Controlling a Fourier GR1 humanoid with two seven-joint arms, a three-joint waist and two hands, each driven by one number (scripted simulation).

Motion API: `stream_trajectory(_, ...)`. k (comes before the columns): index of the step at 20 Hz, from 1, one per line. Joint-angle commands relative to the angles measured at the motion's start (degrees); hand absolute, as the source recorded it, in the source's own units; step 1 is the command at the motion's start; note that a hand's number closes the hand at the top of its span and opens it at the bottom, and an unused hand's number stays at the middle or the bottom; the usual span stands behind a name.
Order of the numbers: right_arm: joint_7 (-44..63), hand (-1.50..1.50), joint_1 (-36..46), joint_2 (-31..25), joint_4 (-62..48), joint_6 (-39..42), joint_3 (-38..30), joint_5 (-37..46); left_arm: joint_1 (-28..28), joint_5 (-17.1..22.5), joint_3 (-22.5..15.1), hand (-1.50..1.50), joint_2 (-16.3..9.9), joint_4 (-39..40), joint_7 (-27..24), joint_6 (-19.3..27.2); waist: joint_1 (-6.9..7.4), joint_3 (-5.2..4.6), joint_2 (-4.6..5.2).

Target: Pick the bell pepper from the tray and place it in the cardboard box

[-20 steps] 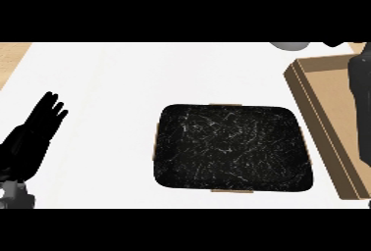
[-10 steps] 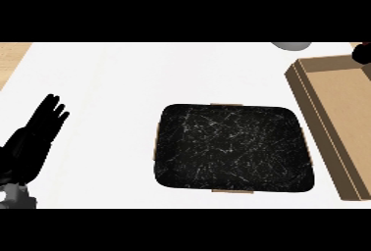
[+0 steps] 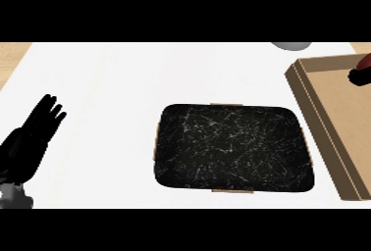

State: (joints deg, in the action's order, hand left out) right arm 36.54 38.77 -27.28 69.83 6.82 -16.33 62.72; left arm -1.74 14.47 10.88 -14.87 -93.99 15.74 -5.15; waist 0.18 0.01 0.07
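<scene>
The black tray (image 3: pixel 232 147) with a scratched surface lies in the middle of the white counter, and nothing rests on it. At the right edge stands the open cardboard box (image 3: pixel 316 112). A small red piece, likely the bell pepper (image 3: pixel 365 61), shows over the box's far right, cut off by the view's edge. Just below it is a black bit of my right hand (image 3: pixel 358 76); the rest of that hand is out of view. My left hand (image 3: pixel 33 139) rests open at the lower left, fingers pointing up, far from the tray.
A grey rounded object (image 3: pixel 292 45) peeks in at the top, behind the box. The white counter (image 3: pixel 145 73) stretches wide to the left of and behind the tray, and its wooden edge shows at the far left.
My right hand has drawn back to the right over the box and now shows only as a sliver. A red piece has appeared beside it. The left hand has not moved.
</scene>
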Motion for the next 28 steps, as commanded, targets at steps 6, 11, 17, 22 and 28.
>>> stream_trajectory(6,0.40,-1.50,-0.90,1.68,-11.66,-1.28,-4.20,-4.52,-2.69,-2.23,-1.98,0.00,2.66,0.55,1.08,2.39,0.15,0.00,0.01)
stream_trajectory(11,-9.02,-1.50,-4.87,2.20,-8.09,-9.38,-5.90,-8.69,-0.80,0.28,0.75,0.00,0.44,1.00,-0.70,-1.72,-0.02,-0.01,-0.06)
stream_trajectory(17,-11.09,-1.50,-5.53,7.05,1.06,-23.64,-14.01,-15.94,1.00,-1.84,-0.97,0.00,2.50,-0.57,-0.27,0.77,-1.07,0.03,-0.37)
stream_trajectory(22,-11.61,-1.50,-9.50,6.03,9.54,-22.69,-19.80,-24.59,-0.32,-0.78,0.51,0.00,1.23,-1.78,2.22,1.06,-1.08,0.01,-0.40)
stream_trajectory(28,-9.07,-1.50,-18.36,4.08,19.64,-18.55,-25.82,-32.87,-0.97,-2.21,-0.35,0.00,1.99,-2.69,2.91,1.97,-0.95,-0.01,-0.33)
